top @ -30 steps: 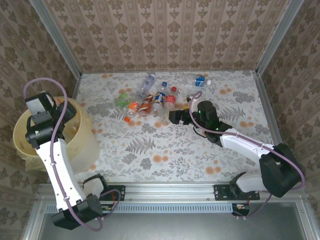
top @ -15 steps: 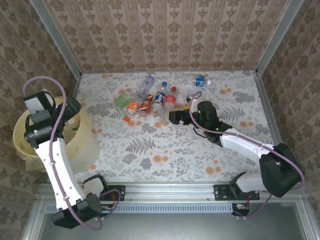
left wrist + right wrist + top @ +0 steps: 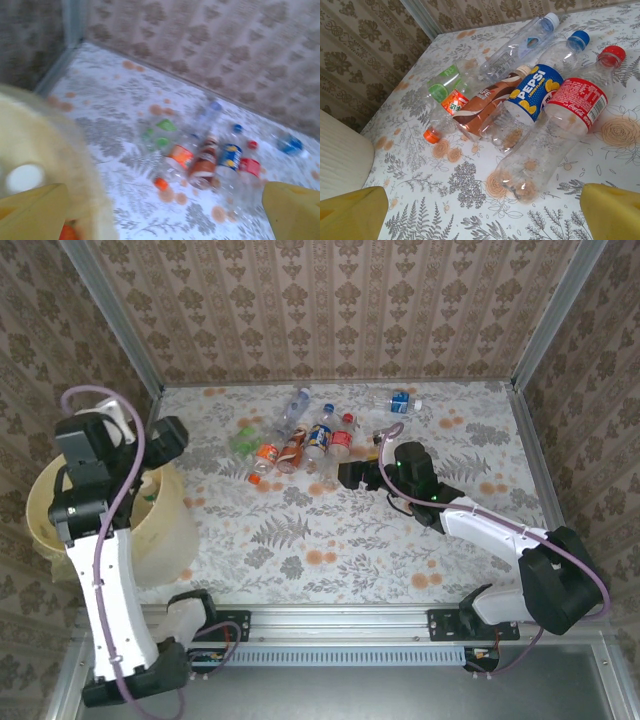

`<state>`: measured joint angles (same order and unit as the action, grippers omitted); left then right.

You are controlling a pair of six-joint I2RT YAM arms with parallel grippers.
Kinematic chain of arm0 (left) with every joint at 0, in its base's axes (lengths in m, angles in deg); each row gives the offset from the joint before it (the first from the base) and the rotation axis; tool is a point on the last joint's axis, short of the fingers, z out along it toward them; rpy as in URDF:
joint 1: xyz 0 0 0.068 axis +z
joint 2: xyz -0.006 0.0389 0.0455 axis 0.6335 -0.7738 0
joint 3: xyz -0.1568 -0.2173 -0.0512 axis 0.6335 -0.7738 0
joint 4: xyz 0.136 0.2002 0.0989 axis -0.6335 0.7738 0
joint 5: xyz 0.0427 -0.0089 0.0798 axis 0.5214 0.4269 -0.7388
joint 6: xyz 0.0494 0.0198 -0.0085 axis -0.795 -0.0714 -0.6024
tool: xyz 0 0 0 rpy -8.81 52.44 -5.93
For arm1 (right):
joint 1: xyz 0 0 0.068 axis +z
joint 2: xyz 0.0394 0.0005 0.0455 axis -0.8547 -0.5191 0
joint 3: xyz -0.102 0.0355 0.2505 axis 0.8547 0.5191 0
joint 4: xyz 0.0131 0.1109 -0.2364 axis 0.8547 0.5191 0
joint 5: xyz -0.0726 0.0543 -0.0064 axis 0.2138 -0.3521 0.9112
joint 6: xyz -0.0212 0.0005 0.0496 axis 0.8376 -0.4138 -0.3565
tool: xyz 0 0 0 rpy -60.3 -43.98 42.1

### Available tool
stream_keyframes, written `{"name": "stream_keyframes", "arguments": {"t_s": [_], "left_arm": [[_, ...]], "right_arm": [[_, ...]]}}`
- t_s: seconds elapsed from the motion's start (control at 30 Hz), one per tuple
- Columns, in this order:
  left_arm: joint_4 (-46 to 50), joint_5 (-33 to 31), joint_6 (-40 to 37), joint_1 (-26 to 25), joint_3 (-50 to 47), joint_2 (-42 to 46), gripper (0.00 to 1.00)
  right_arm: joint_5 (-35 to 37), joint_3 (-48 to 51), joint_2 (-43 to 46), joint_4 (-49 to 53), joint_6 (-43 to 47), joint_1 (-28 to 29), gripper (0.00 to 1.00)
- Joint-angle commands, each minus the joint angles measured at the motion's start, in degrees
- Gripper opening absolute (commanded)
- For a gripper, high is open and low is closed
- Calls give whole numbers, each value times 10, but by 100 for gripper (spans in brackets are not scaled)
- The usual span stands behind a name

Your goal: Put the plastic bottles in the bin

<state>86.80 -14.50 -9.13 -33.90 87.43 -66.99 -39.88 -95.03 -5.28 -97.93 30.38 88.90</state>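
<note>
Right wrist: right tool (image 3: 481, 219) wide, empty.

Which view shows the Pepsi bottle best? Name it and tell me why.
The right wrist view: the Pepsi bottle lies close and sharp, its label readable. The top external view shows it small among other bottles; the left wrist view shows it blurred.
</note>
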Motion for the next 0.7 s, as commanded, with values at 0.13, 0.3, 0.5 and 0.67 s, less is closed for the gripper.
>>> {"name": "stream_keyframes", "arguments": {"t_s": [0.13,0.3,0.5,0.67], "left_arm": [[-64,-130,-33,-193,34,-84,100],[-116,-121,-78,-244,26,-175,100],[-119,-181,-125,-256,58,-322,100],[-109,-235,-191,-256,97,-425,100]], "right_arm": [[33,8,41,6,-2,2,100],[89,43,85,19,7,-1,100],[114,72,133,53,7,-14,100],[130,97,175,72,6,-23,100]]}}
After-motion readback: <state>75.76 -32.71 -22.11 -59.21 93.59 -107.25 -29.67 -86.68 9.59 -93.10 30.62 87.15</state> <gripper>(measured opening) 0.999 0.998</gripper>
